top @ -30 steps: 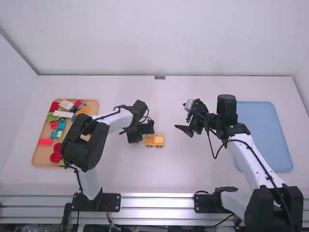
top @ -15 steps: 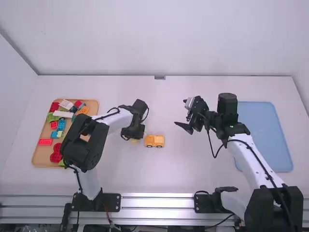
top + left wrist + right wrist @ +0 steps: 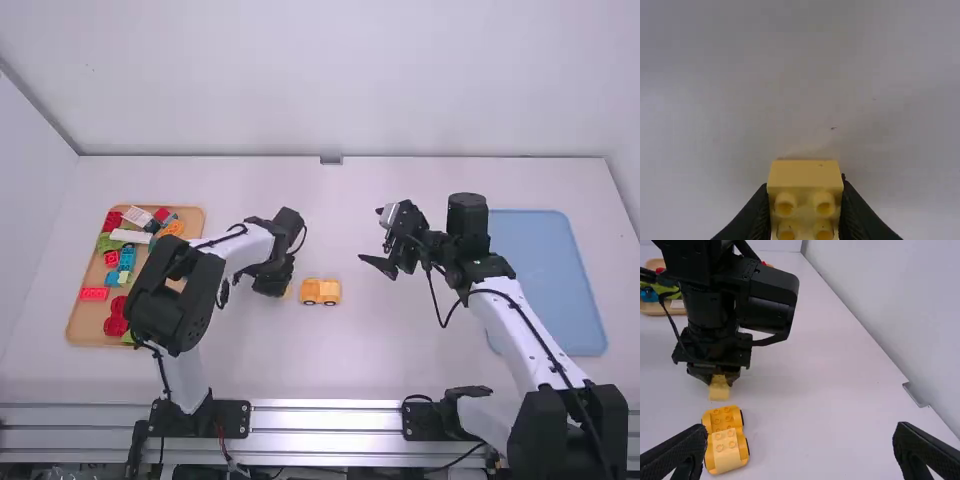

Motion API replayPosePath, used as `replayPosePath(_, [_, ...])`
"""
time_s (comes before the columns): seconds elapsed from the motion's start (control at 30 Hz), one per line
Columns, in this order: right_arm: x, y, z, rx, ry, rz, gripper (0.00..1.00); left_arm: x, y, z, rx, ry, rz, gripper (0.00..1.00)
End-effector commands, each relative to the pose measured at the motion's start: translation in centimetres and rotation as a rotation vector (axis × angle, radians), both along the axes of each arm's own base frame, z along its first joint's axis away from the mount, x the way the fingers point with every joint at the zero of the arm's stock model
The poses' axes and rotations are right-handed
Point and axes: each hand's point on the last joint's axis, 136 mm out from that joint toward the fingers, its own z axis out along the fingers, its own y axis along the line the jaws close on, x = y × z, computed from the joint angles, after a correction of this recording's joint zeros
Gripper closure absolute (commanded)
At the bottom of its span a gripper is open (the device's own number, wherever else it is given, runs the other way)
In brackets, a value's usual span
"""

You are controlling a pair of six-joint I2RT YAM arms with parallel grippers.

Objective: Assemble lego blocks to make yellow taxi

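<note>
Left gripper (image 3: 276, 284) is low over the table, just left of the orange car (image 3: 321, 291). In the left wrist view, my left gripper (image 3: 805, 192) is shut on a small yellow block (image 3: 805, 173), studs showing. The right wrist view has that yellow block (image 3: 719, 390) under the left gripper, apart from the car (image 3: 715, 417). The car has dark wheels, a studded base and a lighter block stacked on one end. Right gripper (image 3: 371, 236) stands open farther right and beyond the car; between its wide-apart fingers in its own view, right gripper (image 3: 800, 437) holds nothing.
An orange-brown tray (image 3: 80, 325) at the left holds several red, green, blue, white and orange blocks. A blue tray (image 3: 550, 275) lies at the right, beside the right arm. A small grey bracket (image 3: 331, 160) sits at the table's far edge.
The left gripper has turned beside the car, and the yellow block has come into view under it. The right gripper has shifted very slightly left.
</note>
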Motion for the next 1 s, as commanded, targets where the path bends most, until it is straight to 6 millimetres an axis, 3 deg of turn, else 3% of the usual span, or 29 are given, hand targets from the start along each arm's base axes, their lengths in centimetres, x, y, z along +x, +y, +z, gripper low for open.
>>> replayPosePath(0.0, [-0.3,0.1,-0.4,0.007,0.022,0.007,0.02,-0.8,0.4,-0.5,-0.009,0.035,0.293,0.91])
replayPosePath(0.3, [-0.1,-0.2,-0.5,0.006,0.028,-0.004,0.02,-0.9,0.5,-0.5,-0.004,0.038,0.339,0.87])
replayPosePath(0.4, [-0.2,-0.1,-0.5,0.006,0.028,-0.001,0.02,-0.9,0.7,-0.5,0.010,0.034,0.260,0.89])
replayPosePath(0.43, [-0.2,-0.1,-0.5,0.006,0.028,0.002,0.01,-0.9,1.2,-0.5,0.032,0.028,0.207,0.96])
replayPosePath(0.5, [-0.3,0.0,-0.5,0.006,0.028,0.004,0.01,-1.0,2.0,-0.5,0.071,0.032,0.118,0.98])
replayPosePath(0.67, [0.0,-0.4,-0.4,0.007,0.024,-0.011,0.02,-1.3,4.6,-0.1,0.209,0.065,-0.236,0.98])
replayPosePath(0.7, [0.0,-0.4,-0.4,0.006,0.023,-0.007,0.01,-1.0,5.5,0.1,0.259,0.074,-0.391,0.98])
replayPosePath(0.77, [0.0,-0.4,-0.4,0.007,0.022,-0.007,0.02,-0.3,5.6,0.1,0.281,0.066,-0.543,0.98])
replayPosePath(0.83, [0.0,-0.3,-0.4,0.007,0.019,-0.007,0.02,1.3,4.9,0.1,0.292,0.037,-0.868,0.98])
replayPosePath(0.87, [0.1,-0.3,-0.3,0.008,0.017,-0.007,0.01,2.5,4.1,0.1,0.297,0.016,-1.135,0.98])
replayPosePath(0.9, [0.1,-0.3,-0.3,0.008,0.017,-0.007,0.01,2.5,4.1,0.1,0.297,0.016,-1.135,0.98])
replayPosePath(0.97, [0.1,-0.4,-0.3,0.007,0.015,-0.007,0.01,2.6,2.4,-0.2,0.234,0.010,-1.595,0.98])
